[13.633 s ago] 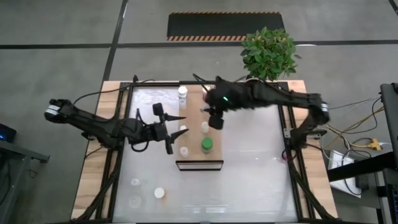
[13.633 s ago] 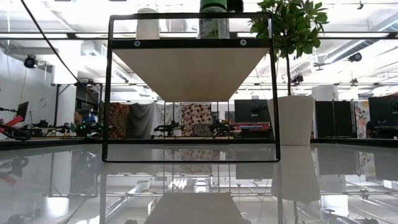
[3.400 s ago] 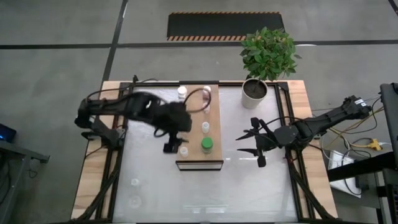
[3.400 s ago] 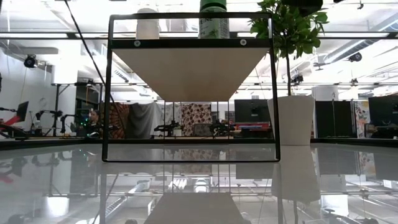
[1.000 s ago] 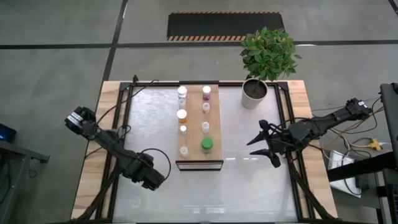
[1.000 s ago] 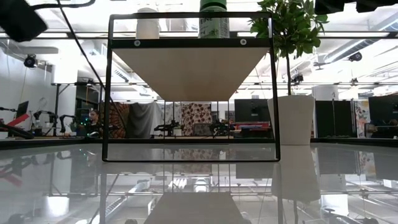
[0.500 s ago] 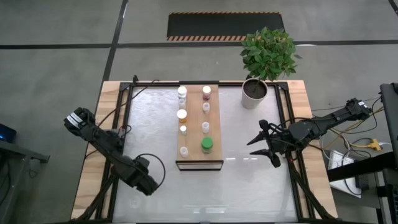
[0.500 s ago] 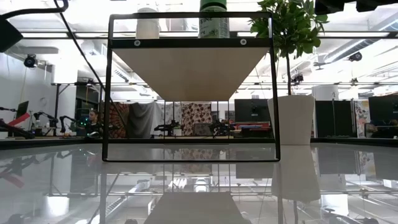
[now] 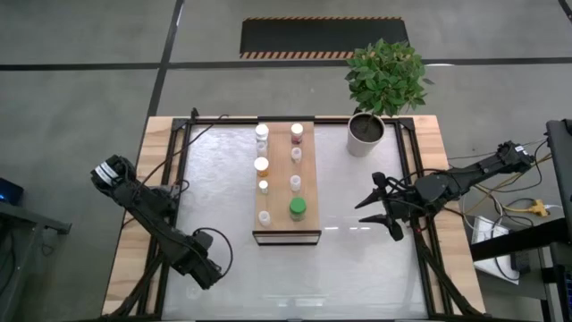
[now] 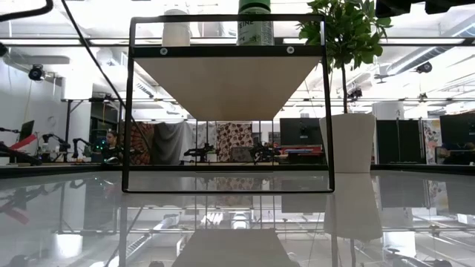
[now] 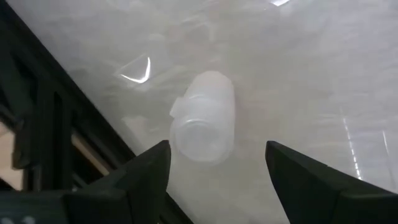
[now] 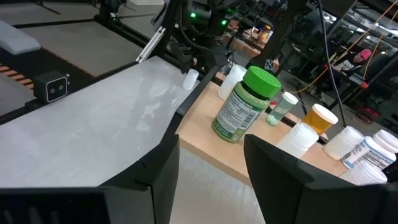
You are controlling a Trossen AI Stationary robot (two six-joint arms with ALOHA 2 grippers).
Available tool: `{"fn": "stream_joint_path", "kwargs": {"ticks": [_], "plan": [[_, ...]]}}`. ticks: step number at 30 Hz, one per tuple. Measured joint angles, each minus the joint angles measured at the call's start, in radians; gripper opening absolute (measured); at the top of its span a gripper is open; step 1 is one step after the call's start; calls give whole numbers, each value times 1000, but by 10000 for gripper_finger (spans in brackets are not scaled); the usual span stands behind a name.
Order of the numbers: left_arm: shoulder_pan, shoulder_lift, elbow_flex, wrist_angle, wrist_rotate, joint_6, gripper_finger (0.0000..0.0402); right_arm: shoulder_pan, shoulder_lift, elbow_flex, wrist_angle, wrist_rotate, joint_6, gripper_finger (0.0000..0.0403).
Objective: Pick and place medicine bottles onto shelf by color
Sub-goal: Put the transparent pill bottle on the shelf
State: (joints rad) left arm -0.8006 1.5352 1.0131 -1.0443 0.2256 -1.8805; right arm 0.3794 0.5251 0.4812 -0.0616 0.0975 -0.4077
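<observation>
The shelf (image 9: 286, 183) is a light-wood plank on a black frame at the table's middle. On it stand several bottles, among them a maroon one (image 9: 297, 131), a tan-topped one (image 9: 261, 165) and a green-topped one (image 9: 297, 208). My left gripper (image 9: 206, 270) is over the table's near-left part, hiding what lies under it from above. Its wrist view shows its open fingers either side of a translucent white bottle (image 11: 202, 118) standing upright on the glass, not touching it. My right gripper (image 9: 371, 207) waits open to the right of the shelf, facing the green-topped bottle (image 12: 245, 106).
A potted plant (image 9: 366, 132) stands at the far right of the table, its white pot (image 10: 352, 152) right of the shelf frame (image 10: 128, 104). Black rails (image 9: 170, 241) run along the table's left and right sides. Bare glass (image 9: 357, 268) lies near and right of the shelf.
My left gripper has moved a long way toward the table's near-left corner, staying open. My right arm has moved from over the shelf to its right; the shelf has kept still.
</observation>
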Motion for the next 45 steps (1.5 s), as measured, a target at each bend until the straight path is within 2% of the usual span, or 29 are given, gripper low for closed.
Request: {"fn": "stream_joint_path", "kwargs": {"ticks": [6,18,21,28,37,45], "plan": [[-2,0,-16,15,-17,1,227,0,0,0,0,0,7,171],[-5,-2,4,15,-13,13,113,0,0,0,0,0,7,171],[13,-21,43,16,30,12,110,0,0,0,0,0,6,171],[50,-37,210,25,38,14,111,0,0,0,13,8,4,171],[137,-32,462,201,44,167,112,0,0,0,43,8,6,171],[287,-32,590,185,-2,599,113,0,0,0,81,8,6,171]]}}
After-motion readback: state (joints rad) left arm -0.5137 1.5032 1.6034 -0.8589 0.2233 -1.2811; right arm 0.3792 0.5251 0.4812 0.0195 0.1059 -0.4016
